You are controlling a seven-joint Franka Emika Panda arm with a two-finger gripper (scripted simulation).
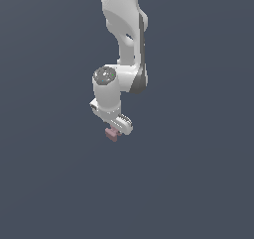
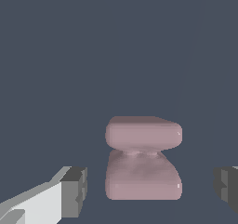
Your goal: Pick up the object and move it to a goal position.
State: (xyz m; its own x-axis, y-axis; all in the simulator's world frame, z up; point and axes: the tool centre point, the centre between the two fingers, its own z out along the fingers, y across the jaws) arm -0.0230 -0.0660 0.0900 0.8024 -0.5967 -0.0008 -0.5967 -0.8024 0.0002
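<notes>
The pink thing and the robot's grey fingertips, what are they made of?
It's a simulator render, so only a guess. The pink thing looks like smooth plastic or rubber: rounded edges, soft glossy highlights, even dusty-pink colour. The fingertips look like matte dark grey rubber pads on glossy white plastic: flat, dull, blocky, no shine.

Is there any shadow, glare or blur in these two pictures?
Exterior view: flat, even light, no cast shadow on the ground, the pink object small but sharp. Wrist view: soft highlights on the object, no blur; the open pincer is cut by the frame.
</notes>
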